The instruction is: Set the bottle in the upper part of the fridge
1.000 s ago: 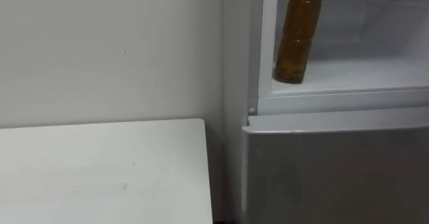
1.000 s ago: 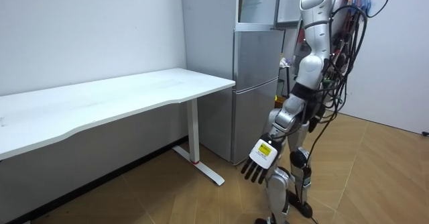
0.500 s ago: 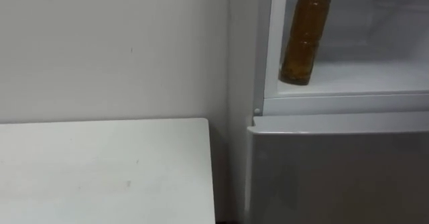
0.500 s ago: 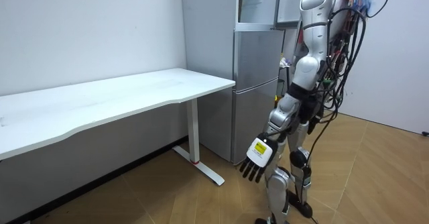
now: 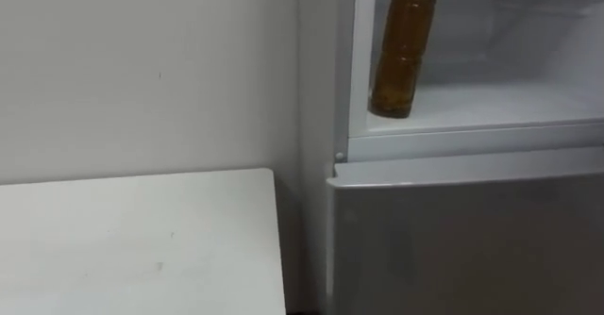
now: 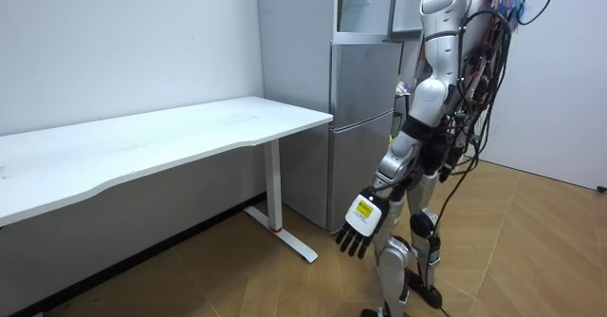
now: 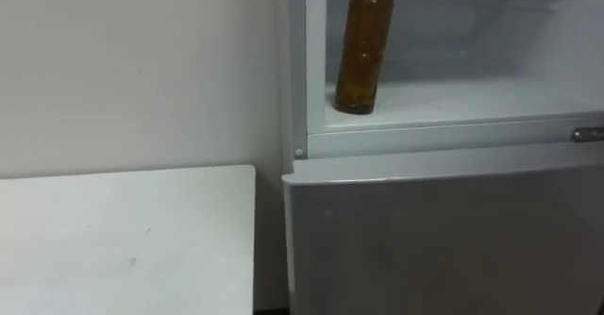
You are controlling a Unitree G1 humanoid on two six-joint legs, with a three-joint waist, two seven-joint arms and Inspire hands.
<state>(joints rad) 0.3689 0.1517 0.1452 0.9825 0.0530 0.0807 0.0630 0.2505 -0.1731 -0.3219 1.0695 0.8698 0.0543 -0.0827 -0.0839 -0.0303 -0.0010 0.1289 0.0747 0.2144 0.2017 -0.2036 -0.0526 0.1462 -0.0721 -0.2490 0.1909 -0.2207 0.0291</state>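
Check the left hand [image 6: 358,230] first, in the room view. It hangs low beside the robot's leg, on the side nearer the table [image 6: 190,132]. Its fingers are straight and relaxed, point down toward the wooden floor [image 6: 531,251], and hold nothing. The robot stands upright directly in front of the fridge [image 6: 363,137]. The fridge stands at the end of the white table, against the wall [image 6: 123,42].

In the left eye view, locate the bottle [image 5: 402,51]. It stands upright on the white shelf [image 5: 491,103] of the upper fridge compartment [image 5: 528,32], which is open toward you. The bottle is near the compartment's left wall and close to the shelf's front edge. It holds brown liquid and has a green cap. Below the shelf, the grey lower door [image 5: 472,240] is closed. The table top lies to the left of the fridge, just beside its side panel, with a narrow dark gap between them.

In the right eye view, confirm the same layout. The bottle [image 7: 364,46] is upright at the left of the shelf [image 7: 472,98], above the closed lower door [image 7: 444,240]. A small metal fitting [image 7: 587,134] sits on the rim at the right edge.
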